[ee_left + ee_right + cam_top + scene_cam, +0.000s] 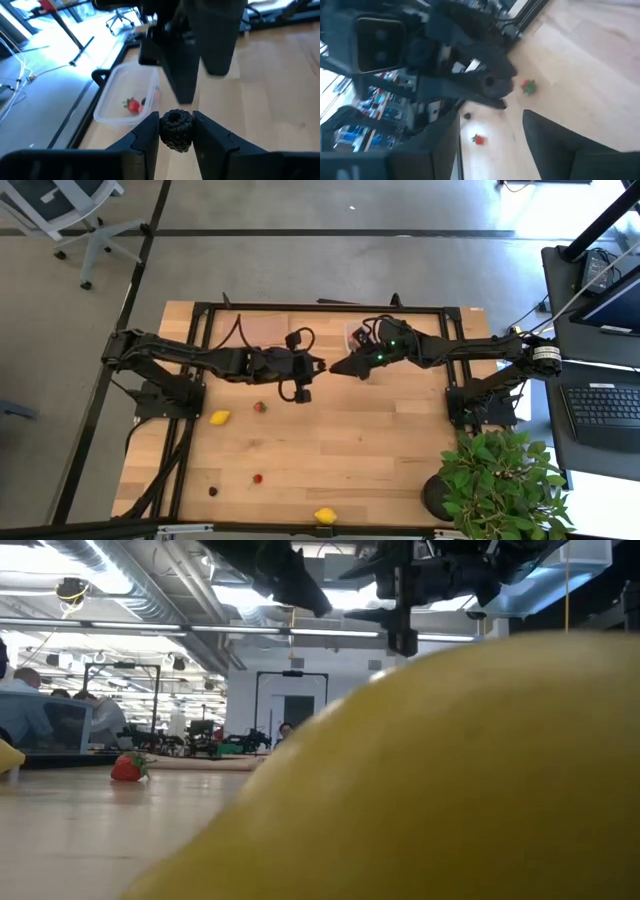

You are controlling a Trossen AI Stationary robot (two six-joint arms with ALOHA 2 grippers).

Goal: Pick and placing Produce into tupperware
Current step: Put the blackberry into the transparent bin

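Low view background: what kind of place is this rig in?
Likely an open-plan robotics lab or workshop. The low view shows exposed ceiling ducts and people at desks; the high view shows a wooden worktable in a metal frame, an office chair and a laptop.

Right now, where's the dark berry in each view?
High view: hidden between the two end effectors at table centre.
Low view: top centre, hard to make out.
Left wrist view: dark berry low centre, pinched by the left end effector.
Right wrist view: centre.
Shared landmark: the left end effector's fingers.
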